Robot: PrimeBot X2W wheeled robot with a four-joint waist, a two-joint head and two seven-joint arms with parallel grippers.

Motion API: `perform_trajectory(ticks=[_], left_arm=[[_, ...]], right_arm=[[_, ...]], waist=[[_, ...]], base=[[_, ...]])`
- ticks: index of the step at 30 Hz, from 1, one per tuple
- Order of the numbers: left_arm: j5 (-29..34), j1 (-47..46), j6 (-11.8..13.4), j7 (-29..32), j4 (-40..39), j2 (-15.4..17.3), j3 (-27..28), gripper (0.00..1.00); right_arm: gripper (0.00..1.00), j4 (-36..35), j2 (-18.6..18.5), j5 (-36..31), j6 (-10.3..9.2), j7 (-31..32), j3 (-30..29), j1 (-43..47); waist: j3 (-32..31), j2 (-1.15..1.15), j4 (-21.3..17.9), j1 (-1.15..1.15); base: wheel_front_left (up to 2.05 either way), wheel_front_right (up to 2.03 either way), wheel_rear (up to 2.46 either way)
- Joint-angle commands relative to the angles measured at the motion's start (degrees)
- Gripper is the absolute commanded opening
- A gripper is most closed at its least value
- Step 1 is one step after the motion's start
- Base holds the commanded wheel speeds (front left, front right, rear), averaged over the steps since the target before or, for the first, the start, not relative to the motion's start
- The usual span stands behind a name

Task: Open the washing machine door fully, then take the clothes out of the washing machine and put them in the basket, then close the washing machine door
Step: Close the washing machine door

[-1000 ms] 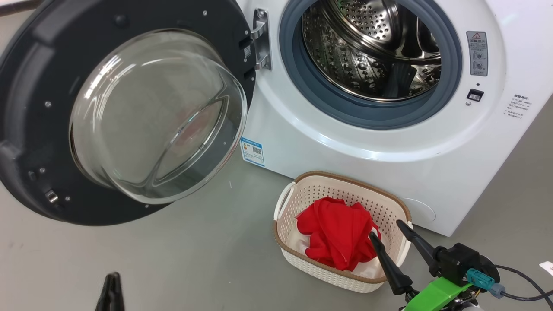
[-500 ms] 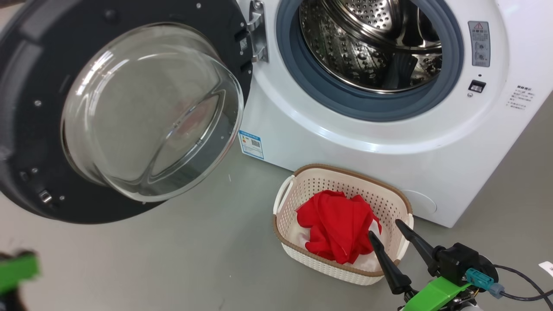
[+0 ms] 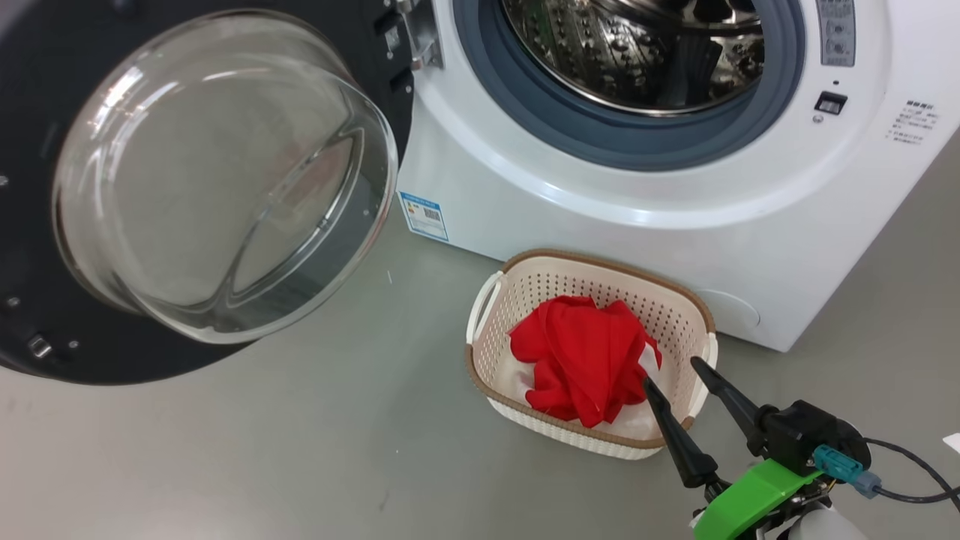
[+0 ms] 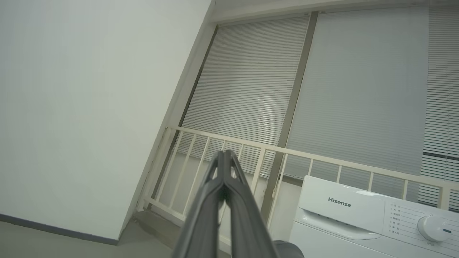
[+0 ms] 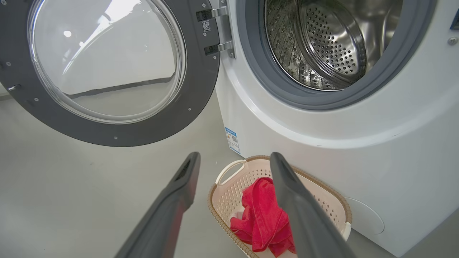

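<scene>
The left claw (image 4: 224, 157) was clenched, empty. Far left of the right claw (image 3: 670, 373), the washing machine door (image 3: 202, 180) stood wide. Just ahead of its spread, empty jaws, the clothes (image 3: 585, 360) sat in the basket (image 3: 592, 259). Unloading looked done; next, likely, a push to shut the door.

Door (image 3: 45, 315): rim runs off the top and left edges, left of the washing machine (image 3: 570, 217).
Drum (image 3: 637, 52): inside the washing machine, upper part cut off by the top edge.
Grey print (image 3: 911, 124): on the washing machine's right front, too small to read.
Blue label (image 3: 424, 216): at its lower left corner, unreadable.
Basket (image 3: 525, 289): before the washing machine, floor hidden under clothes (image 3: 585, 360), near rim partly behind the right gripper (image 3: 670, 371).
</scene>
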Motion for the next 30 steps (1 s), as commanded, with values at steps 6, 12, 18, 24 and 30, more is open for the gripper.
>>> perform_trajectory(ticks=[6, 12, 18, 24, 30], left_arm=[[-12.86, -9.24, -0.37, 4.96, 13.32, 10.76, -1.7, 0.0], [-20.27, -15.07, -0.37, 14.62, 25.75, 14.57, -4.67, 0.0], [-23.37, -18.54, -0.37, 24.83, 34.25, 16.75, -8.25, 0.0], [-25.24, -20.0, -0.37, 34.64, 39.57, 17.63, -11.42, 0.0], [-27.25, -20.01, -0.37, 41.26, 42.73, 17.77, -12.36, 0.0]], right_arm=[[1.0, -1.26, -0.2, -0.6, 0.28, -0.37, 0.66, -1.97], [1.0, -1.3, -0.54, -0.87, 0.28, -0.37, 0.63, -2.54], [1.0, -0.97, -0.64, -1.11, 0.28, -0.37, 1.31, -3.41], [1.0, -0.93, -0.95, -1.29, 0.28, -0.37, 1.59, -4.36], [1.0, -0.94, -1.05, -1.44, 0.28, -0.37, 1.37, -4.69]], waist=[[2.09, 0.0, -0.78, 0.0], [3.34, 0.0, -1.05, 0.0], [4.88, 0.0, -1.52, 0.0], [6.55, 0.0, -1.96, 0.0], [7.32, 0.0, -2.21, 0.0]], base=[[0.0, 0.0, 0.0], [0.0, 0.0, 0.0], [0.0, 0.0, 0.0], [0.0, 0.0, 0.0], [0.0, 0.0, 0.0]])
